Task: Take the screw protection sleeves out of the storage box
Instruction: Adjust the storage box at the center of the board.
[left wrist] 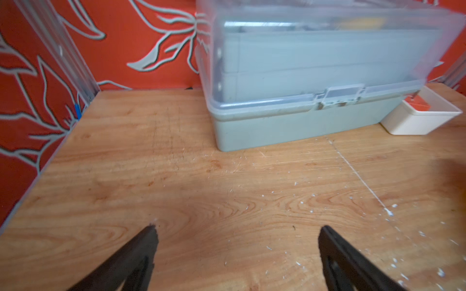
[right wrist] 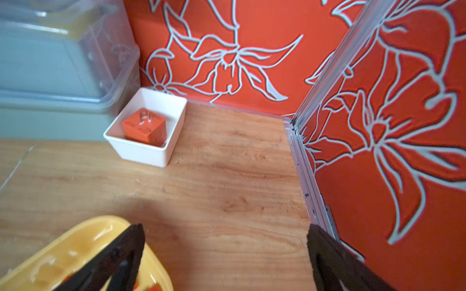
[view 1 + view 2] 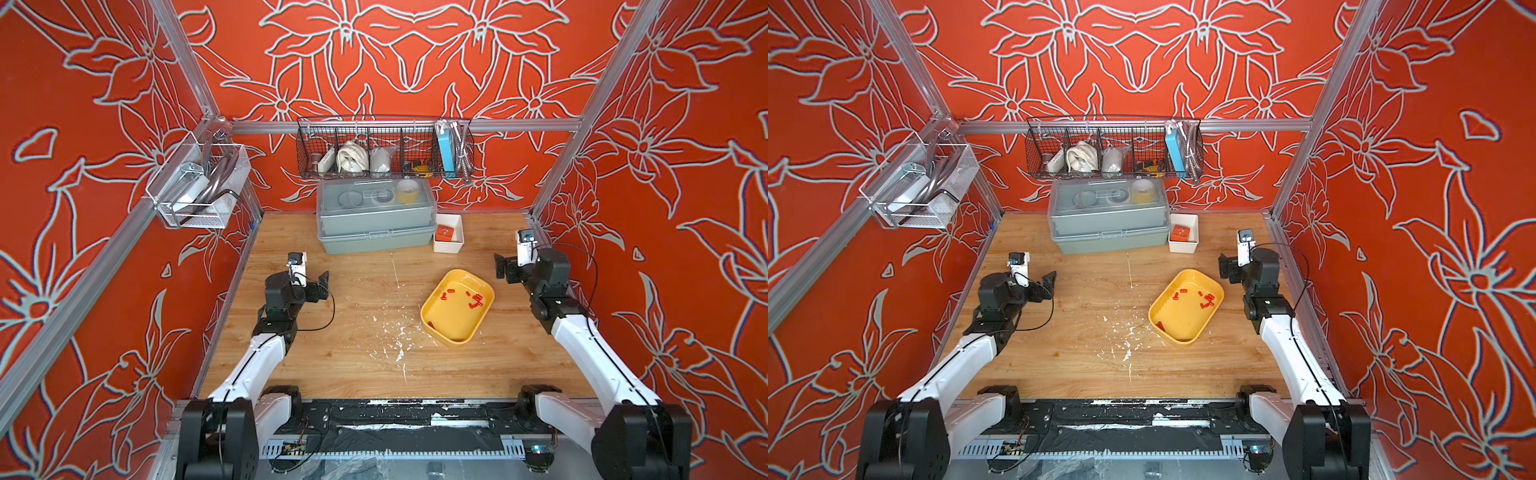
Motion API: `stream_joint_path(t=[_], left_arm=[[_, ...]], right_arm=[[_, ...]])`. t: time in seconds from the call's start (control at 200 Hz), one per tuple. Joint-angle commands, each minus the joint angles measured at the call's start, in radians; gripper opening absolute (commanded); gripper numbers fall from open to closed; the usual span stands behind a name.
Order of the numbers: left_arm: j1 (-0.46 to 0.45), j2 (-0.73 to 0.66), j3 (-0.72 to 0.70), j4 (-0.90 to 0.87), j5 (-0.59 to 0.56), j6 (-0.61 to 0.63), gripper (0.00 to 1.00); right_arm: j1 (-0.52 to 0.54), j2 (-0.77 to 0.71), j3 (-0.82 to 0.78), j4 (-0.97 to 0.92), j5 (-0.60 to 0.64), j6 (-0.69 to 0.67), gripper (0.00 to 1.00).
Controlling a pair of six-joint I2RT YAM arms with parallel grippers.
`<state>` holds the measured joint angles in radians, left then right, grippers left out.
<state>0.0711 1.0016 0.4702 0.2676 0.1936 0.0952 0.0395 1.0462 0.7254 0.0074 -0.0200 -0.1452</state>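
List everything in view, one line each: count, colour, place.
table: one, light wood, white flecks
storage box: one, mustard yellow, on the table, right of centre
screw protection sleeves: about a dozen, red-orange, inside the storage box
lidded box: one, grey with clear lid, back of the table
bin: one, white, right of the lidded box
block: one, orange, in the bin
wire basket: one, dark, on the back rail
mesh basket: one, pale, on the left wall
left claw: one, black, open, over bare table
right claw: one, black, open, near the storage box
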Motion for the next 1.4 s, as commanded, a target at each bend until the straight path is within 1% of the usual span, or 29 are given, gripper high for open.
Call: stream_joint_path(t=[0.0,0.055,0.11,0.16,0.235,0.31,0.415,0.445,0.46,0.51,0.615,0.701,0.791,0.851,0.971,1.036,1.166,1.281,1.396], left_arm=[[-0.002,-0.096,0.087,-0.361,0.157,0.156,0.98],[-0.001,-0.127,0.131,-0.47,0.234,0.233,0.98],[-0.003,-0.142,0.175,-0.61,0.339,0.323,0.99],[-0.007,-0.14,0.218,-0.709,0.401,0.365,0.98],[-0.018,-0.129,0.265,-0.812,0.478,0.409,0.98],[-0.066,-0.096,0.305,-0.879,0.464,0.433,0.98],[-0.17,-0.028,0.365,-0.964,0.374,0.502,0.98],[-0.199,-0.02,0.376,-0.972,0.349,0.516,0.98],[-0.214,0.012,0.381,-0.974,0.338,0.521,0.98],[-0.259,0.042,0.391,-0.975,0.309,0.535,0.98],[-0.344,0.089,0.408,-0.974,0.302,0.576,0.98],[-0.41,0.122,0.412,-0.951,0.299,0.587,0.98],[-0.458,0.141,0.398,-0.903,0.301,0.557,0.98],[-0.483,0.14,0.385,-0.883,0.305,0.537,0.98],[-0.504,0.116,0.346,-0.853,0.328,0.522,0.98],[-0.508,0.103,0.329,-0.851,0.326,0.528,0.98],[-0.514,0.096,0.31,-0.846,0.32,0.534,0.98],[-0.516,0.096,0.302,-0.832,0.322,0.531,0.99],[-0.517,0.093,0.298,-0.829,0.323,0.531,0.98]], right_arm=[[-0.003,-0.054,0.042,-0.269,-0.092,-0.155,0.99],[-0.003,-0.088,0.063,-0.4,-0.196,-0.264,0.99],[-0.003,-0.119,0.065,-0.478,-0.257,-0.319,0.99],[-0.003,-0.143,0.065,-0.541,-0.285,-0.351,0.99],[-0.003,-0.158,0.077,-0.639,-0.288,-0.378,0.98],[-0.003,-0.156,0.092,-0.738,-0.285,-0.412,0.96],[-0.003,-0.128,0.113,-0.833,-0.247,-0.434,0.96],[-0.002,-0.113,0.12,-0.852,-0.23,-0.437,0.96],[-0.003,-0.107,0.123,-0.86,-0.224,-0.438,0.96],[-0.004,-0.072,0.137,-0.895,-0.192,-0.441,0.94],[-0.006,-0.009,0.153,-0.921,-0.171,-0.431,0.93],[-0.01,0.039,0.164,-0.914,-0.216,-0.4,0.93],[-0.012,0.098,0.192,-0.926,-0.285,-0.38,0.93],[-0.017,0.141,0.2,-0.922,-0.302,-0.381,0.93],[-0.066,0.234,0.226,-0.898,-0.334,-0.353,0.93],[-0.094,0.276,0.259,-0.907,-0.392,-0.318,0.92],[-0.099,0.326,0.276,-0.9,-0.462,-0.266,0.91],[-0.099,0.372,0.281,-0.897,-0.475,-0.257,0.89],[-0.097,0.414,0.286,-0.891,-0.465,-0.246,0.83]])
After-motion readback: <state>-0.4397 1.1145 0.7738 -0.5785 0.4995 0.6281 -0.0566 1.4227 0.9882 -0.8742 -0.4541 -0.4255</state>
